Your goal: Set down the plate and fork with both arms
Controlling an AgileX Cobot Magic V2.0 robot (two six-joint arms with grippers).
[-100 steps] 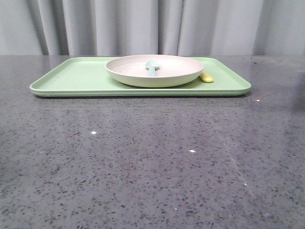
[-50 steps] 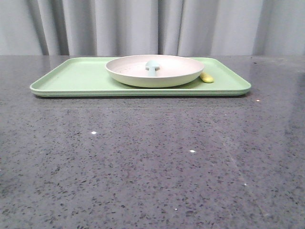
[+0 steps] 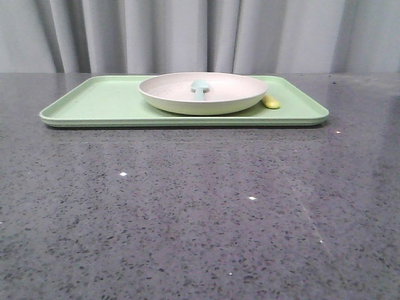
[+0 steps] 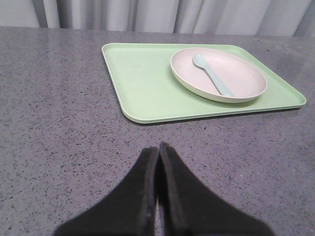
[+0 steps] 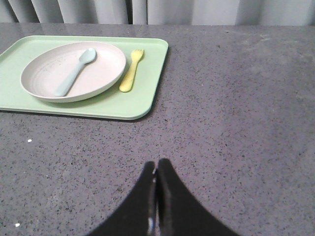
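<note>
Fingers first: I see the left gripper (image 4: 158, 162) pressed together with nothing between its tips, above bare grey countertop (image 3: 200, 212), and the right gripper (image 5: 156, 179) likewise pinched tight and empty. Both sit well apart from the light-green tray (image 3: 94, 103) farther along the counter. On that tray, toward its right half, rests the plate (image 3: 203, 92), with a pale-blue spoon (image 5: 74, 73) lying inside it. Just beside the plate's right edge, on the tray floor, I see the fork (image 5: 131, 72), tines pointing toward the curtain (image 3: 200, 34) behind.
</note>
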